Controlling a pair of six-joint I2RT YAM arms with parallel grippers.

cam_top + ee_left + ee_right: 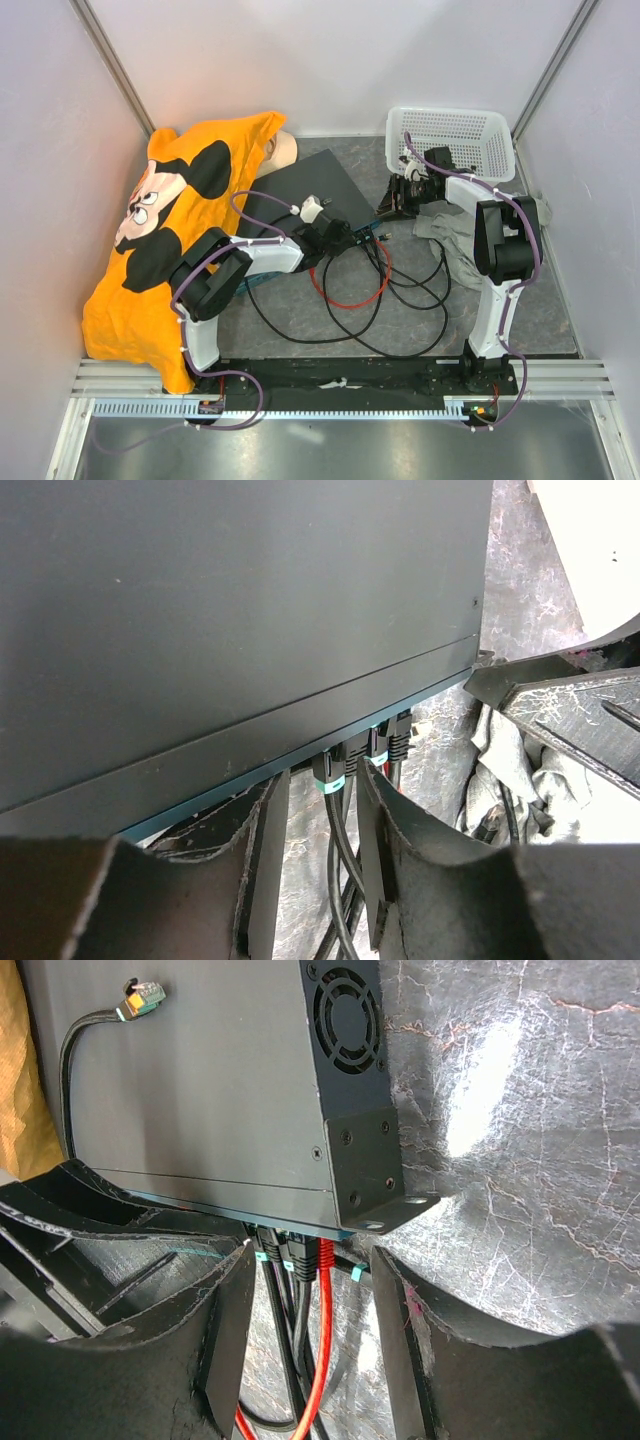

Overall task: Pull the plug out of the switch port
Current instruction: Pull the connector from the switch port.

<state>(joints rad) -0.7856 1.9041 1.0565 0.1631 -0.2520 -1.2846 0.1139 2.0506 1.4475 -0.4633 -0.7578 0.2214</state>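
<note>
The switch lies flat, dark-topped, with its teal front face towards the cables. Several plugs sit in its ports: a black plug with a teal band, two more black ones and a red one. My left gripper is open at the front face, its fingers on either side of the teal-banded plug's cable without touching it. My right gripper is also open, at the switch's right corner, with the black plugs and the red plug between its fingers.
A loose cable end rests on the switch top. Black and red cables loop on the grey mat. A white mesh basket stands behind the right arm, with a grey cloth beside it. An orange printed shirt covers the left.
</note>
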